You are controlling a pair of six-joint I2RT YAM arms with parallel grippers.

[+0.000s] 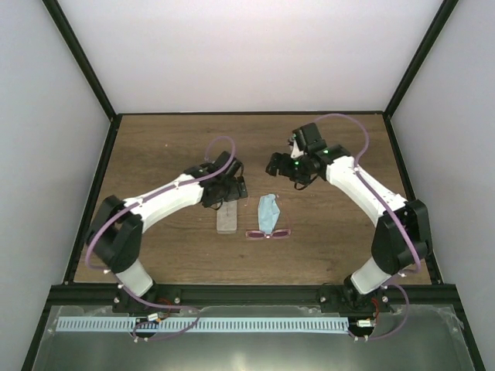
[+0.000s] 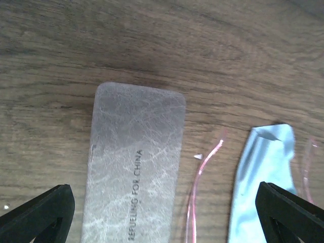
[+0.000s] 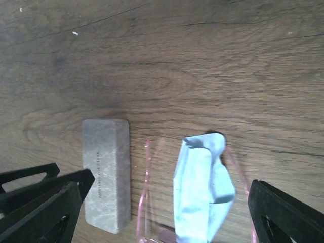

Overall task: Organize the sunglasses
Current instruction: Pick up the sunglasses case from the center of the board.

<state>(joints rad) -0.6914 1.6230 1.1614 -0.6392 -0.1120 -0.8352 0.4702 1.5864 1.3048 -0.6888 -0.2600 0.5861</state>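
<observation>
The sunglasses (image 1: 267, 233), with a thin pink frame, lie open on the wooden table, temples pointing away. A light blue cloth (image 1: 268, 212) lies over them between the temples. The closed grey case (image 1: 227, 219) lies just to their left. My left gripper (image 1: 226, 195) hovers open over the case's far end. Its wrist view shows the case (image 2: 134, 172), one pink temple (image 2: 194, 195) and the cloth (image 2: 263, 177) between its fingertips (image 2: 40, 215). My right gripper (image 1: 288, 171) is open and empty, above and beyond the cloth. Its view shows the case (image 3: 105, 174), the sunglasses (image 3: 145, 202) and the cloth (image 3: 202, 192).
The wooden table (image 1: 155, 147) is framed by black rails and white walls. A metal strip (image 1: 232, 325) runs along the near edge by the arm bases.
</observation>
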